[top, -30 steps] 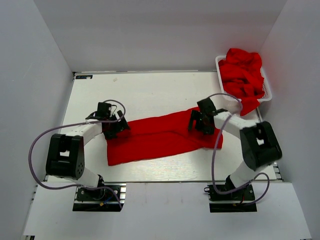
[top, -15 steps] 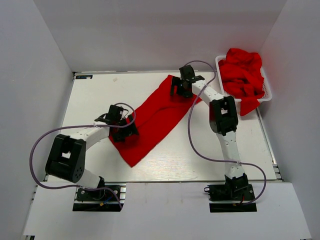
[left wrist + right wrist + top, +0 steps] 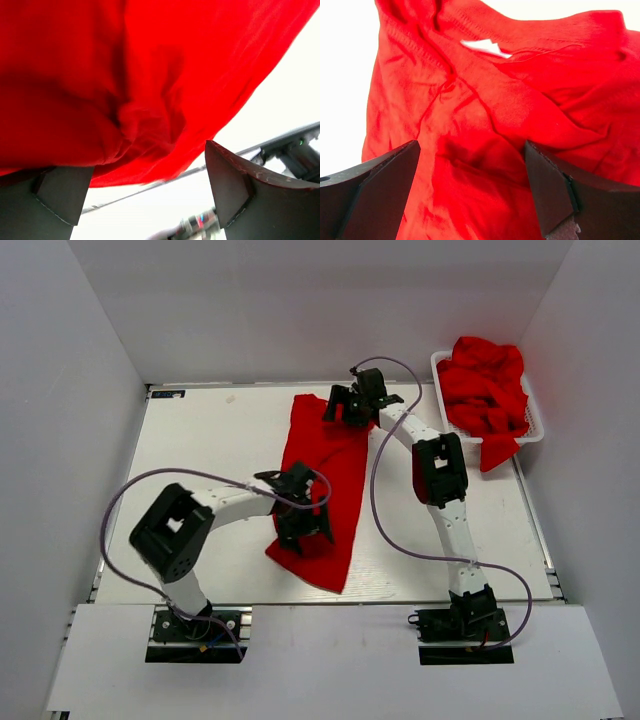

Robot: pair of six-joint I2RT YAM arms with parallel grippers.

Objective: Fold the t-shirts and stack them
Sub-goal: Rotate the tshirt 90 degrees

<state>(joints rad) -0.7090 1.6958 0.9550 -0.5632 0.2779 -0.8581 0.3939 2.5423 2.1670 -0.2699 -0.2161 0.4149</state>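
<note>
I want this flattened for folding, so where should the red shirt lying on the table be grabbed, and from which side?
Probably the collar end of the t-shirt, at the far side, where the white label shows. It lies long and narrow, far to near, and the collar seam makes a raised ridge. Come from above with the right pincer, which hangs open over it.

Seen from above, the left tool (image 3: 301,524) and the right tool (image 3: 343,407) each cover one end of the flat red shirt (image 3: 340,465), both wrist pictures cut that shirt off at their edges, and the heaped red shirts (image 3: 485,385) hide the inside of the white basket (image 3: 536,416).
</note>
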